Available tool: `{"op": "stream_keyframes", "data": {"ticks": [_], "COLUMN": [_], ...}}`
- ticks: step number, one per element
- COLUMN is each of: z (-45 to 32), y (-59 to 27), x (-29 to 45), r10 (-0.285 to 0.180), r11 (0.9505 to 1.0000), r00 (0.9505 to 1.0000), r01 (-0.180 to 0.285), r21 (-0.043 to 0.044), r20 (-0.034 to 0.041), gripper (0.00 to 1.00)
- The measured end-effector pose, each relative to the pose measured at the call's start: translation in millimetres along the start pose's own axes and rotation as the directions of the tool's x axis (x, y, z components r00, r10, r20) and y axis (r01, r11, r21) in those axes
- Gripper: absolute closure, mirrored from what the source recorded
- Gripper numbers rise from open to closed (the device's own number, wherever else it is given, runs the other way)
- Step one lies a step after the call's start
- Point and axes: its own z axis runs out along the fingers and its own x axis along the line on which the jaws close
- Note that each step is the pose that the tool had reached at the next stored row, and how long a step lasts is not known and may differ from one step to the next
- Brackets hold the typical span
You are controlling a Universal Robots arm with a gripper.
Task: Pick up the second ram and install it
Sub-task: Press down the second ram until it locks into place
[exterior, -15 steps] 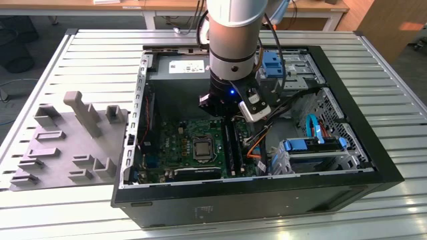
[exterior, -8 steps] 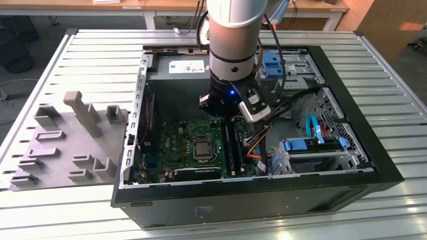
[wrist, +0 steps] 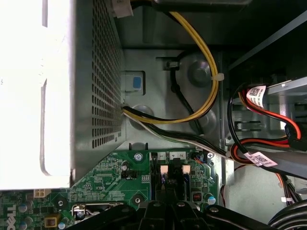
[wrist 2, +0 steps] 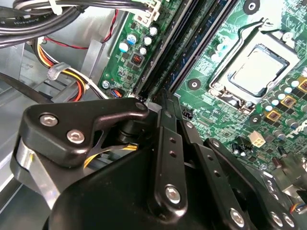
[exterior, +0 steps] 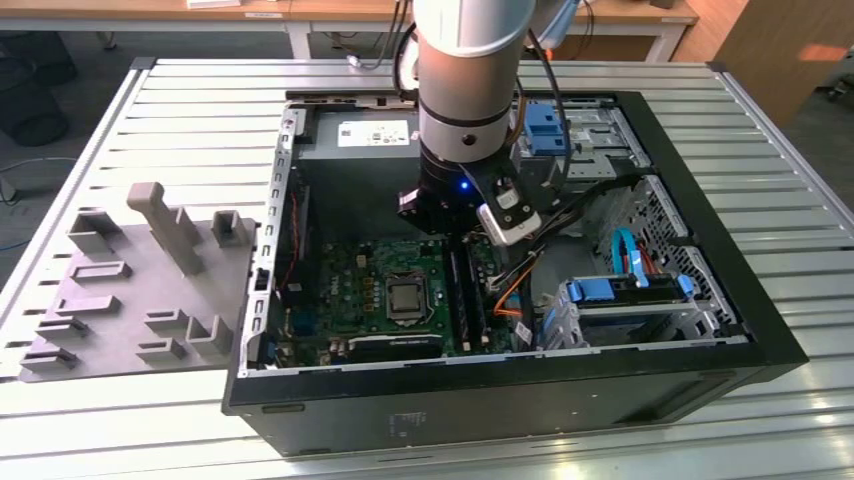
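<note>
The open computer case [exterior: 747, 330] lies on the slatted tabletop [exterior: 200, 110], holding the green motherboard [exterior: 367, 290], drive bays and cables. The end effector [wrist 2: 165, 103] reaches down inside to the black memory slots [exterior: 465, 300], its fingers [wrist 2: 168, 158] drawn narrow together. The second ram cannot be made out. A grey foam tray [exterior: 134, 290] sits at the exterior view's left.

One arm [exterior: 467, 90], one open computer case [exterior: 694, 300], one green motherboard [exterior: 360, 290] with one processor socket [exterior: 404, 296], two blue drive caddies [exterior: 627, 292], one grey moulded tray [exterior: 134, 290], one slatted surface [exterior: 160, 110], two white slot latches [wrist: 175, 169]
</note>
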Motion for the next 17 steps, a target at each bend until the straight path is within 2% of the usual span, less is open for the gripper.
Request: {"op": "stream_keyframes", "data": {"ticks": [11,13,17], "z": [0.2,-2.5,-13.2], "y": [0.0,0.4,0.9], "x": [0.0,-0.2,-0.7], "r10": [0.000,0.000,0.000], "r11": [1.0000,1.0000,1.0000], "r00": [1.0000,1.0000,1.0000], "r01": [0.000,0.000,0.000], "r21": [0.0000,-0.0020,-0.0002], "r20": [0.0000,0.0007,0.0001], "gripper": [0.89,0.89,0.89]}}
